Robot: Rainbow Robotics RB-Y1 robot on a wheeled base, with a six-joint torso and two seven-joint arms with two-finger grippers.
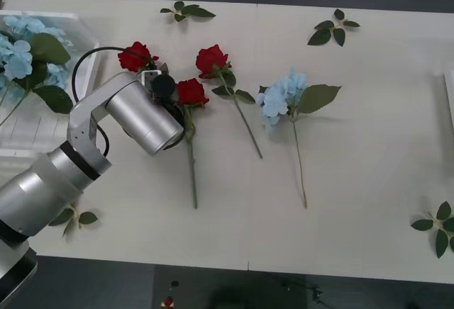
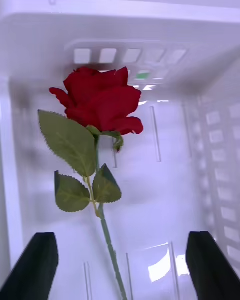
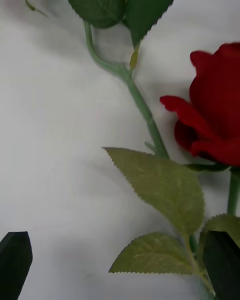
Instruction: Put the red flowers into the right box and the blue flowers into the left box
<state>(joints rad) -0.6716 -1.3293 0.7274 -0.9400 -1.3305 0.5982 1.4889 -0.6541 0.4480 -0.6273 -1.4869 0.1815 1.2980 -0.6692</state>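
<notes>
Front view: the left gripper (image 1: 164, 88) reaches over the white table (image 1: 355, 181) among three artificial red roses (image 1: 192, 92) on thin green stems; a pale sky-blue hydrangea cluster (image 1: 281, 96) lies well to its right, and more blue hydrangeas (image 1: 21, 54) fill the translucent white plastic tray (image 1: 81, 40) behind and to its left.

Right wrist view: the right gripper (image 2: 120, 265), black fingers (image 2: 35, 265) spread wide, sits above a red rose (image 2: 100, 102) lying inside a white slotted plastic box (image 2: 215, 130), stem between the tips.

Left wrist view: fingers (image 3: 15, 260) apart, one beside a rose stem (image 3: 145, 115).
</notes>
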